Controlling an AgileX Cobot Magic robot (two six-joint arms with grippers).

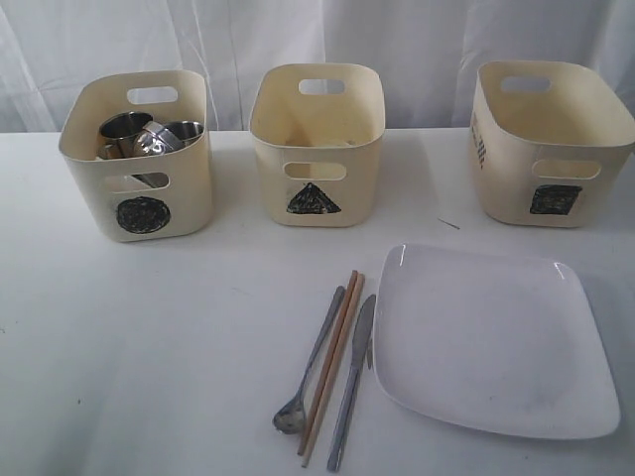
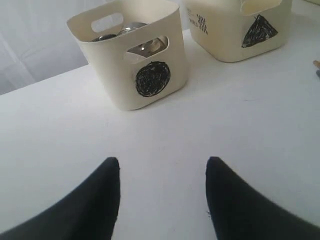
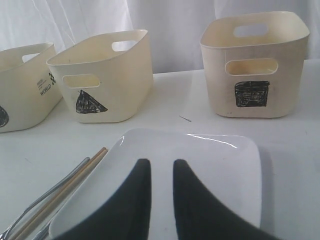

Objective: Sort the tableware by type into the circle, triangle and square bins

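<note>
Facing square plate (image 3: pixel 215 170) just ahead, right gripper (image 3: pixel 161 165) narrowly parted, empty; left gripper (image 2: pixel 162 162) wide, empty, farther off toward circle bin (image 2: pixel 150 95).

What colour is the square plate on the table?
White, glossy; the square plate shows best in the exterior view.

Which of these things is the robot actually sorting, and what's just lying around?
Job: circle bin, mugs, triangle bin, square bin, plate, spoon, chopsticks, knife.
Just there: table, curtain, small dark sliver.
</note>
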